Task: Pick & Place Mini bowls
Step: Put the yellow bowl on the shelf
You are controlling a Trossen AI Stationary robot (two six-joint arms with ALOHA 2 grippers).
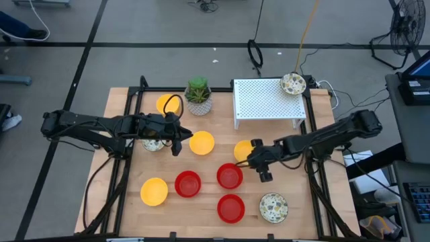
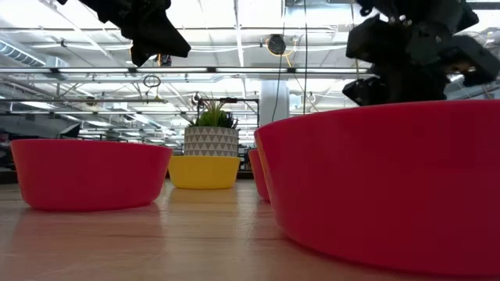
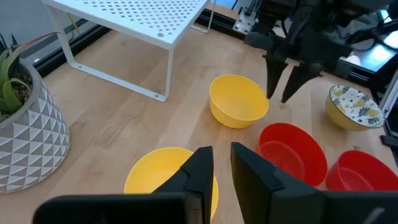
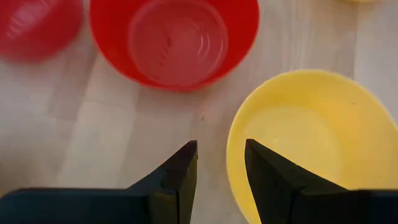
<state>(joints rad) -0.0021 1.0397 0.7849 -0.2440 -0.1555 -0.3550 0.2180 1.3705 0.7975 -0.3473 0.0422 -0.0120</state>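
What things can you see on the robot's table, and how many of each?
yellow bowls: four, plain yellow; one by the plant, two mid-table, one beside a red bowl
red bowls: three, plain red; clustered together
speckled bowls: three, cream with a dark pattern; one on the rack, one beside a red bowl, one partly under the left arm
plant: one, green in a pale patterned pot; next to the rack
rack: one, white with holes; at the table's edge
table: one, light wood
left gripper: dark, above a yellow bowl
right gripper: dark, open, by another yellow bowl's rim
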